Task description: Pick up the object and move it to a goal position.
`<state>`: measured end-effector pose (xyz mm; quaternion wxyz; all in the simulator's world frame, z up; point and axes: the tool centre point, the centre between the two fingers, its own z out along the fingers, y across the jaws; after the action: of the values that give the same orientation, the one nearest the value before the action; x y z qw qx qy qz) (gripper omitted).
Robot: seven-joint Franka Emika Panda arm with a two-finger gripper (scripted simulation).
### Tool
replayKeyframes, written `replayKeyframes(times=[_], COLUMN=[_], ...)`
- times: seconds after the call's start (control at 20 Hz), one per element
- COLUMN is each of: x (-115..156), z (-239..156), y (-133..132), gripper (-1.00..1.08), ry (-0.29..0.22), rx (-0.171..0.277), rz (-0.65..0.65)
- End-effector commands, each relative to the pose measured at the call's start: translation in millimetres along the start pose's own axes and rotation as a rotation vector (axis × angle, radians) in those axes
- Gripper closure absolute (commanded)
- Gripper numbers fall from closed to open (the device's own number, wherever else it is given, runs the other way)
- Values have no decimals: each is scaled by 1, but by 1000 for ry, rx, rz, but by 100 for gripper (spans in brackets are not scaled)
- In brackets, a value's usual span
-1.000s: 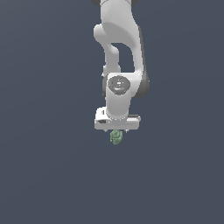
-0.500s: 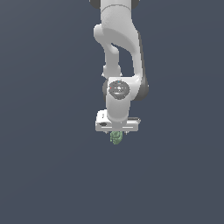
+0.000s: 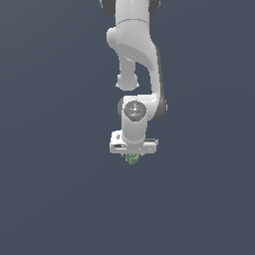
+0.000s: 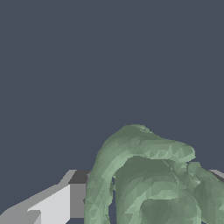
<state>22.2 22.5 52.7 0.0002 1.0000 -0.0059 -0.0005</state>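
Grasp step: the gripper point(image 3: 132, 157) is lowered over the object point(image 3: 132, 159), finger state indeterminate; next, confirm the pinch, then lift toward goal.

We find no readable text, label, brand, number or sign in either view. The white arm point(image 3: 133, 74) carries no legible marking, and the plain dark grey backdrop bears nothing written.
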Motion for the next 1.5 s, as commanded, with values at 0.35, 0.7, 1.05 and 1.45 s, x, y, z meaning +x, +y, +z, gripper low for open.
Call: replayKeyframes(times=[0.35, 0.7, 1.05, 1.45], x=[1, 0, -2, -7], z=[1, -8, -45, -125], y=[0, -1, -7, -19], gripper=[108, 108, 108, 108], ry=[1, 2, 2, 2], rx=[0, 0, 0, 0], rz=[0, 0, 0, 0])
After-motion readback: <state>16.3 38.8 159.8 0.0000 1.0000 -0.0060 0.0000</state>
